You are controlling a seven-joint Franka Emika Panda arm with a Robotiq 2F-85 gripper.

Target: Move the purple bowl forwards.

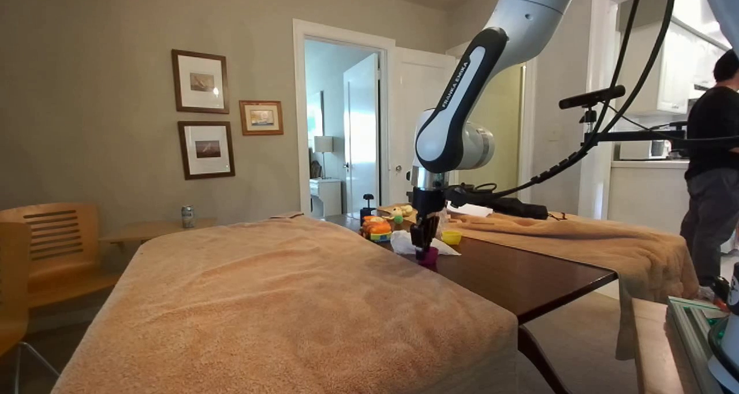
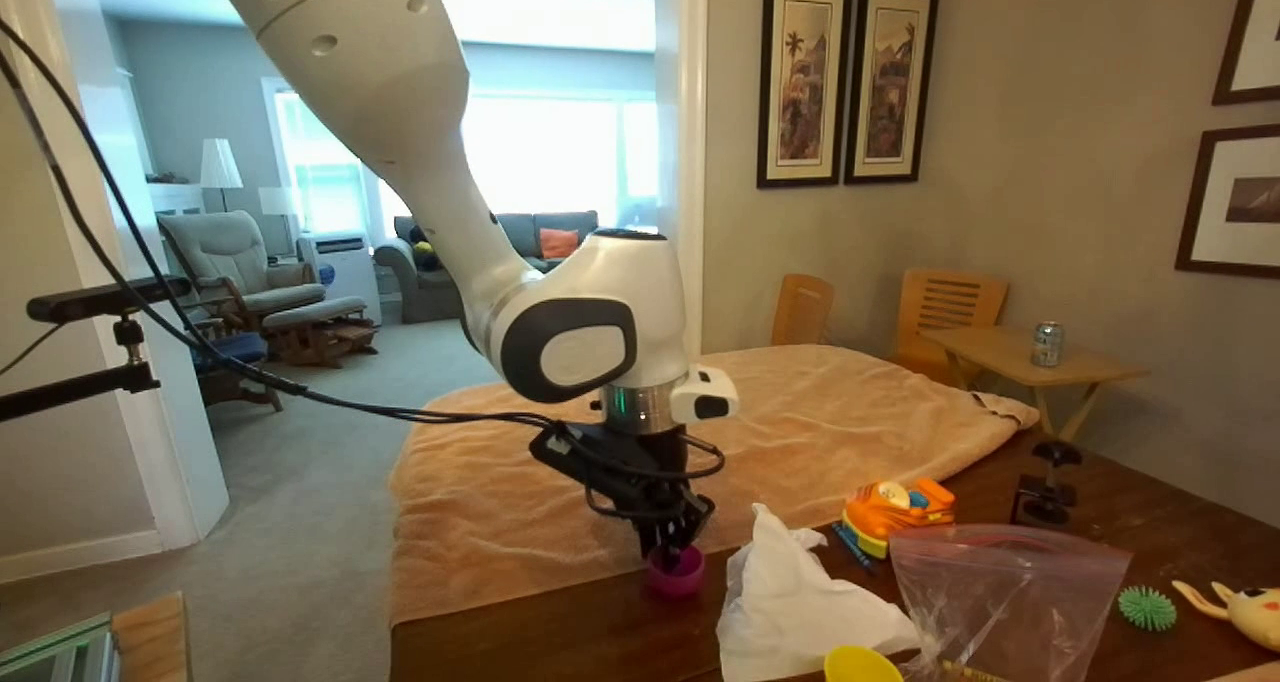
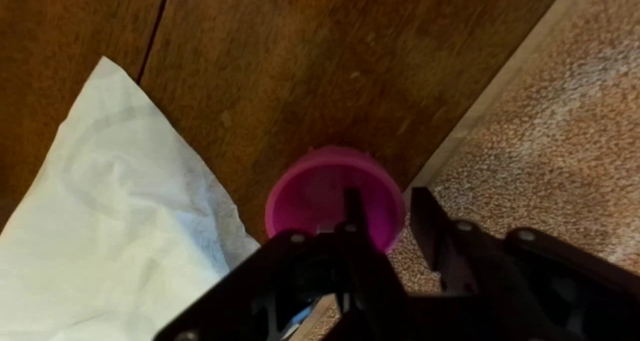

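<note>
The purple bowl (image 2: 677, 582) is seen directly beneath the hand (image 3: 386, 198), mouth upward on the dark wooden worktop (image 2: 550, 640), close to the hem of the peach towel (image 3: 565, 156). The hand is pointed downward and its two fingers (image 3: 355, 209) are parted, with one set over the bowl's hollow and its mate outside the wall, so that the rim is straddled; between the inner finger and the rim a gap is left in the wrist view. Whether the wall is touched by the outer finger cannot be made out. A crumpled white sheet (image 3: 115, 206) is spread just beside the hand, across from the towel. Farther from the hand, past that sheet, a yellow bowl (image 2: 862, 666), an orange toy (image 2: 890, 507) and a clear zip bag (image 2: 1010, 597) are shown in an exterior view and, farther still, a black clamp (image 2: 1048, 505) and a green spiky ball (image 2: 1147, 609).
</note>
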